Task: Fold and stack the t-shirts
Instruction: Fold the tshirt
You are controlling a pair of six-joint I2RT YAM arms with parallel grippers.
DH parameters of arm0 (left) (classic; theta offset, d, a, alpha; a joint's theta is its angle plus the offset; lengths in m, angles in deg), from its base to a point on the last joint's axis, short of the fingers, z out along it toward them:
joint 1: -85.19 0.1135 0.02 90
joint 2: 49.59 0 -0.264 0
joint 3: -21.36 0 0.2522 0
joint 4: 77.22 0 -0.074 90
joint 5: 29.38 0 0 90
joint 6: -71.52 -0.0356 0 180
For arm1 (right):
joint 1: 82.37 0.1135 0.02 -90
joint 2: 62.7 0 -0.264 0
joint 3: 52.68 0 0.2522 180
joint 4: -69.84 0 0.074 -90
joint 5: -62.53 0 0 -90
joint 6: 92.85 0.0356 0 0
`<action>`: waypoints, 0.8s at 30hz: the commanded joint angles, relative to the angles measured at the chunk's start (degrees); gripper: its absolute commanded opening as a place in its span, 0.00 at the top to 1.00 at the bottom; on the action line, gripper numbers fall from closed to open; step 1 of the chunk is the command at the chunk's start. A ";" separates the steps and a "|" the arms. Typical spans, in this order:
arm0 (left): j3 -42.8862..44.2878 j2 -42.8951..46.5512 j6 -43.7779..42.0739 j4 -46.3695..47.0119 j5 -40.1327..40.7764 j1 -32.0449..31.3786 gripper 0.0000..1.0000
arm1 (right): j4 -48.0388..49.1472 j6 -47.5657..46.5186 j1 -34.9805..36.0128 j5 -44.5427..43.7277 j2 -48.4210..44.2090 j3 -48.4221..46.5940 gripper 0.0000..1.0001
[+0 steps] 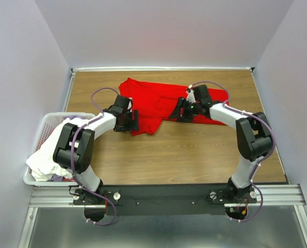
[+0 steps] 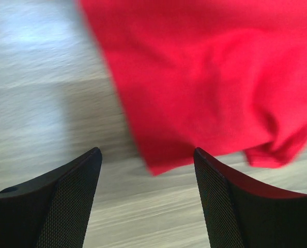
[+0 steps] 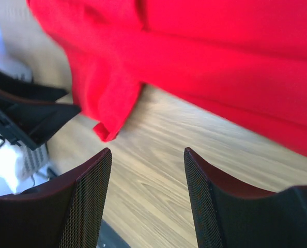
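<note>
A bright red t-shirt (image 1: 158, 101) lies rumpled on the far middle of the wooden table. My left gripper (image 1: 132, 121) is open and empty at the shirt's lower left corner; the left wrist view shows that red corner (image 2: 164, 155) just ahead of the jaws. My right gripper (image 1: 180, 112) is open and empty over the shirt's lower right edge; the right wrist view shows red cloth (image 3: 205, 57) ahead and bare wood between the jaws. White t-shirts (image 1: 50, 157) are heaped in the basket at the left.
A white plastic laundry basket (image 1: 41, 126) stands at the table's left edge beside the left arm. Purple cables loop off both arms. Bare wood (image 1: 184, 155) lies between the shirt and the arm bases.
</note>
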 commanded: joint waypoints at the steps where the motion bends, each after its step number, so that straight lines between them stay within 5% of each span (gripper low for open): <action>1: -0.27 -1.50 2.26 4.36 -2.72 -1.40 0.22 | 10.11 6.42 3.79 4.73 4.59 1.05 0.35; 7: -2.11 -2.91 3.50 6.56 -4.38 -1.76 0.38 | 16.62 11.52 9.07 4.38 10.30 0.78 0.35; 14: -2.82 -1.07 3.94 6.56 -3.51 -2.29 0.81 | 19.70 14.86 14.17 4.91 15.58 -1.41 0.39; 17: -1.15 -0.10 4.02 6.03 -2.72 -2.20 0.97 | 19.70 14.86 14.53 4.99 15.94 -2.20 0.55; 18: 0.33 0.16 3.76 5.95 -2.11 -2.20 1.00 | 19.61 14.60 14.53 4.30 15.76 -2.64 0.68; 24: 7.90 -0.97 1.83 3.84 0.89 0.52 1.00 | 18.74 13.90 13.56 3.41 14.88 -5.80 0.95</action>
